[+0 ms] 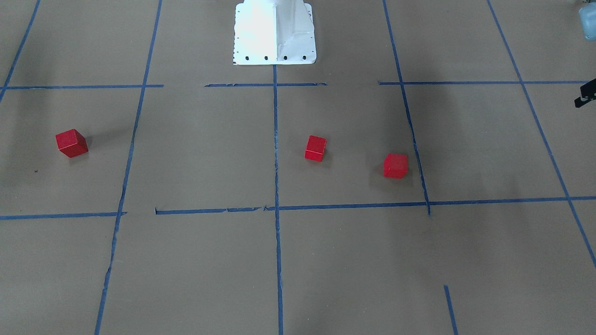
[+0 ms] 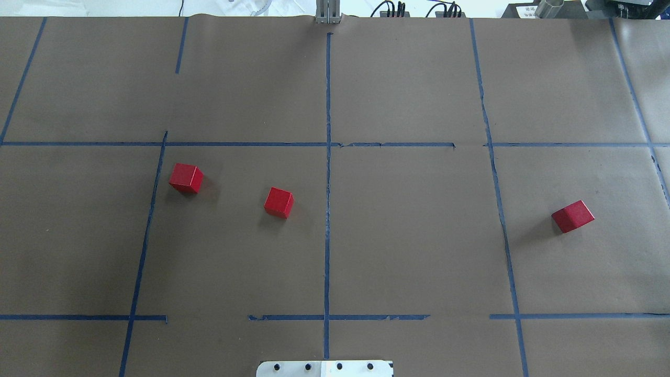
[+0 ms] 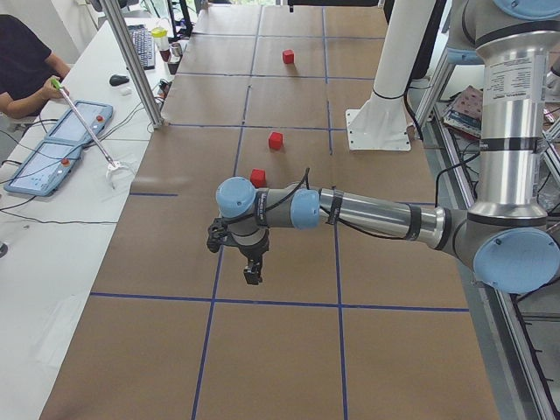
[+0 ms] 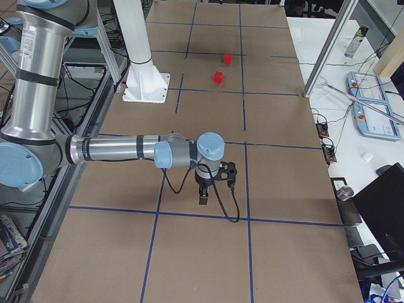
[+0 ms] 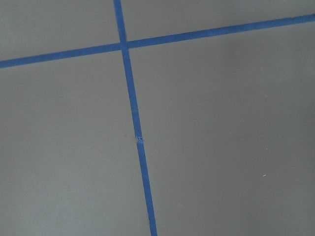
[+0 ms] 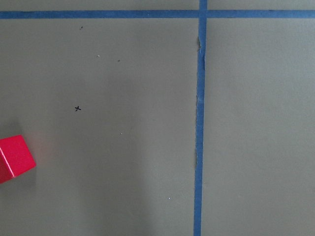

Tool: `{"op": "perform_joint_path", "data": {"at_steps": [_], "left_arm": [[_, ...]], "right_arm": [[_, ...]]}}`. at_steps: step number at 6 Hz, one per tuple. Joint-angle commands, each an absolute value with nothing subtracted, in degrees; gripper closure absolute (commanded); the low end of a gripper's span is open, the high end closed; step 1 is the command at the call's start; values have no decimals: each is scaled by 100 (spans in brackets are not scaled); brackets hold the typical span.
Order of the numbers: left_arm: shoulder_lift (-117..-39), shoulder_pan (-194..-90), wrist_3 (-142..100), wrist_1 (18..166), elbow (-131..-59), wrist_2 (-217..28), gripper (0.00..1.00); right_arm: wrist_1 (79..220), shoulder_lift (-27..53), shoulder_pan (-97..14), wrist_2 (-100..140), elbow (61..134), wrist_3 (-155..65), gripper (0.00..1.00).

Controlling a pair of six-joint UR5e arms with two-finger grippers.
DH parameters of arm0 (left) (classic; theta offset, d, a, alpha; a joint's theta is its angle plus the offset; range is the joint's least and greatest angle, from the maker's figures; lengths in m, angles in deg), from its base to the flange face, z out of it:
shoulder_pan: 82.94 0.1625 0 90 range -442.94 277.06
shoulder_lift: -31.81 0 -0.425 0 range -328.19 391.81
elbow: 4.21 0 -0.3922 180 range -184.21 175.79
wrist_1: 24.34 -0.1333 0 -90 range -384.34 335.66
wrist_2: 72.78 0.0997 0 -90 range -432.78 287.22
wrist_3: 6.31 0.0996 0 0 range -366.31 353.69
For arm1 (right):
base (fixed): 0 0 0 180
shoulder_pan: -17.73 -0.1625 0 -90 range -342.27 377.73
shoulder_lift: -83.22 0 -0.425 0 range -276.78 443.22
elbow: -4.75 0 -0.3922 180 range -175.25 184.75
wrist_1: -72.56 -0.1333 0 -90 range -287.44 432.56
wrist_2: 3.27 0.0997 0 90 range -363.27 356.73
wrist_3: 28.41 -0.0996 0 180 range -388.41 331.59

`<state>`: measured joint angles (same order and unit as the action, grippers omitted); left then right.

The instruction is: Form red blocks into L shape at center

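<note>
Three red blocks lie apart on the brown paper. One (image 2: 278,202) (image 1: 315,148) sits just left of the long blue centre line (image 2: 328,230). A second (image 2: 186,178) (image 1: 396,165) is further left, by a tape line. The third (image 2: 573,216) (image 1: 71,143) lies far right and shows at the right wrist view's left edge (image 6: 15,157). My left gripper (image 3: 252,273) hangs over the table's left end. My right gripper (image 4: 205,194) hangs over the right end. Both show only in the side views, and both are open.
The white robot base (image 1: 274,32) stands at the table's near edge on the centre line. A black part (image 1: 585,95) pokes in at the front view's right edge. An operator (image 3: 22,66) sits at a side desk with tablets. The left wrist view shows only a tape crossing (image 5: 123,46).
</note>
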<state>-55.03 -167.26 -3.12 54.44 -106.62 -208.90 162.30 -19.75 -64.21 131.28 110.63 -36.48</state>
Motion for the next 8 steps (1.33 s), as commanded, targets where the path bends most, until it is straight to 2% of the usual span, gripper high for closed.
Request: {"op": "perform_joint_path", "data": {"at_steps": [1,3,4,8], "left_arm": [[-5381,-16819,-106,5571,-10660,-20971,0],[-5362,-16819,-95,5617,-10652,-20962,0],[-5327,-16828,-95,5539,-11000,-20980,0],[-5318,-16784,-148,5599,-10810,-20936,0]], "right_arm": [[16230,-1988,-6453,13137,11075,-3667,0],[16230,-1988,-6453,13137,11092,-3729,0],[16230,-1997,-6453,13137,11101,-3729,0],[15882,-1961,-6427,13164,11102,-3720,0]]}}
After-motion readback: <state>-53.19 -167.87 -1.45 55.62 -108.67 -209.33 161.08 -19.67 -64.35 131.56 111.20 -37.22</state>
